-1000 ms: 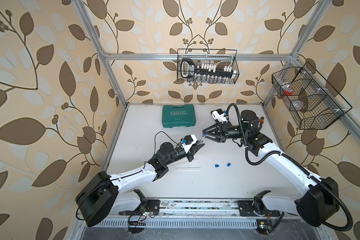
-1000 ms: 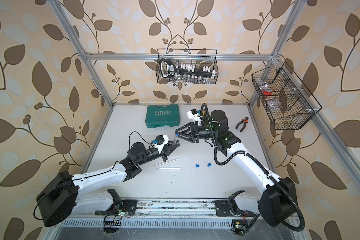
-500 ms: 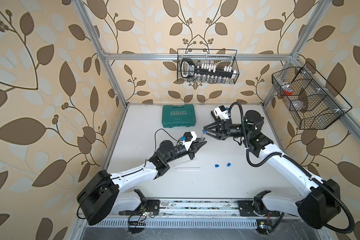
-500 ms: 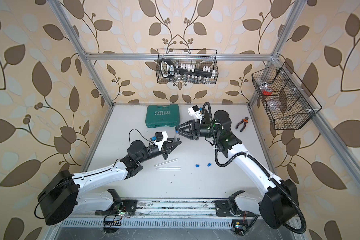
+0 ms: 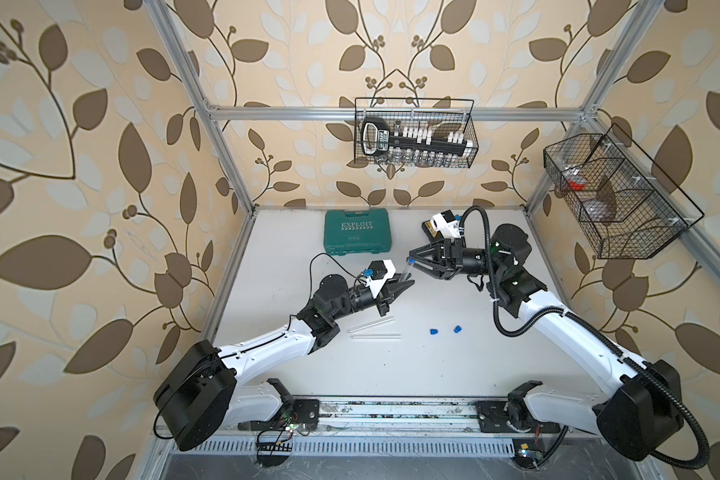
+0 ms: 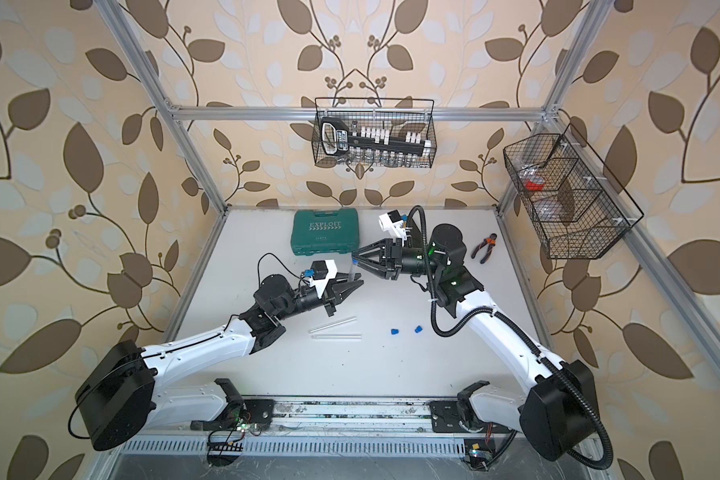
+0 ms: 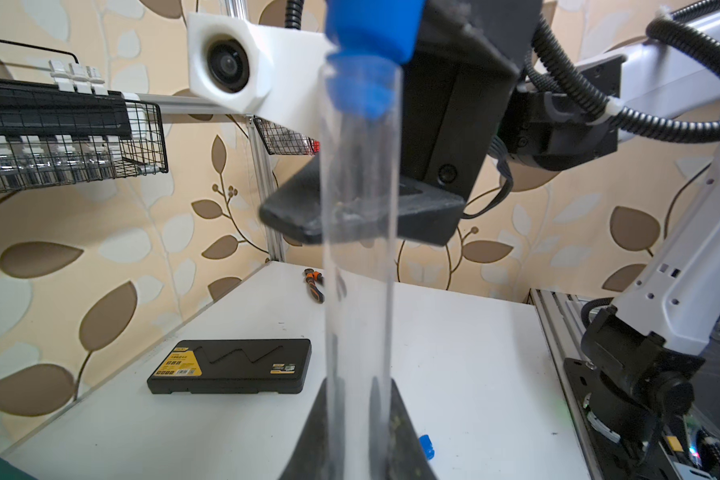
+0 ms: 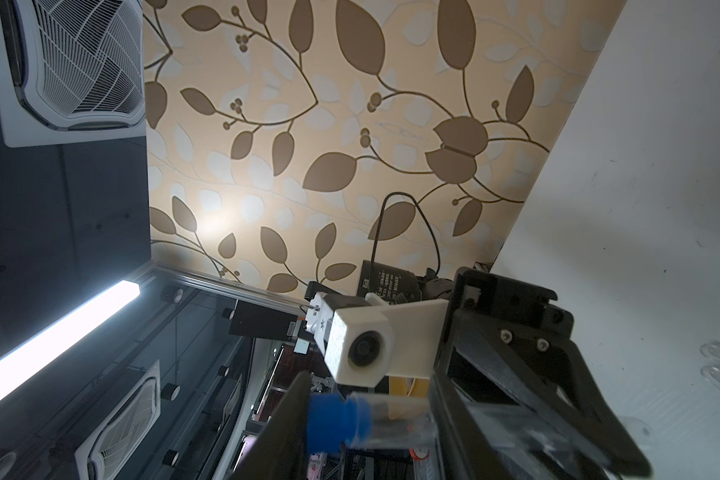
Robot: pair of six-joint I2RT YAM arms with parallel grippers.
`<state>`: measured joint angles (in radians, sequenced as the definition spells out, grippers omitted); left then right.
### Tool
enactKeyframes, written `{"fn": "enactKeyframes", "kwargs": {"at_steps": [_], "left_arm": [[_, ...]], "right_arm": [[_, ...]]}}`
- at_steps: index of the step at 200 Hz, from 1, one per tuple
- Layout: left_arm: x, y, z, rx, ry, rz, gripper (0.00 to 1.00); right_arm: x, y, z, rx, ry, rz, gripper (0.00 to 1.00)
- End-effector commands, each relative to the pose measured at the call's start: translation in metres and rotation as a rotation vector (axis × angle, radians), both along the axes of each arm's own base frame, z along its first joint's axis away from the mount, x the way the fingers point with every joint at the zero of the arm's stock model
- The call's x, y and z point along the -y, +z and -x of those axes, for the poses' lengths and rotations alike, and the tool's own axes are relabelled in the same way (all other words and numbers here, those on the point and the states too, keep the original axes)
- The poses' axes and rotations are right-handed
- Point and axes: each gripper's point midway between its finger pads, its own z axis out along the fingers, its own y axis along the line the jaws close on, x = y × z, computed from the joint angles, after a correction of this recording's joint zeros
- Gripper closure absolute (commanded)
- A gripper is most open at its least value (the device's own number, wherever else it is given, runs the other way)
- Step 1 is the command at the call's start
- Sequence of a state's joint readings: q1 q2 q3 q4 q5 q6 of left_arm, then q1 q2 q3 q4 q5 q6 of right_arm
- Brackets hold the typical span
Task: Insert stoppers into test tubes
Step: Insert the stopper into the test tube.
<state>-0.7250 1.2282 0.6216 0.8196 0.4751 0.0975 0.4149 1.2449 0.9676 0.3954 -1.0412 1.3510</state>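
The left gripper (image 5: 404, 286) is closed tightly on the lower part of a test tube (image 7: 358, 249). It holds the tube nearly upright in the air, a little in front of the green tool case (image 5: 357, 237), so the mouth is free for the other arm. A blue stopper (image 7: 366, 54) sits with its narrow end inside this mouth. The right gripper (image 5: 414, 259) stands half open around the tube's top and clamps nothing. One finger lies at the stopper's head, I think to press it deeper. Two more tubes (image 5: 371, 324) and two stoppers (image 5: 433, 331) lie on the bench (image 5: 454, 382), further from the case.
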Motion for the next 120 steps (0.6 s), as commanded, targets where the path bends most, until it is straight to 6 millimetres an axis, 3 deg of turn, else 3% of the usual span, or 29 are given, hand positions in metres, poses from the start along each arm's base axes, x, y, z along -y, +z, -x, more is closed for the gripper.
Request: {"fn": "enactKeyframes", "kwargs": {"at_steps": [1,120], "left_arm": [[-0.053,0.204,0.082,0.635,-0.042,0.434,1.00],[-0.059,0.230,0.096,0.769,-0.043,0.475,1.00]], "right_arm": [[-0.005,-0.104,0.001,-0.389,0.016,0.172,0.58],[-0.006,-0.105,-0.002,-0.421,0.007,0.147,0.65]]}}
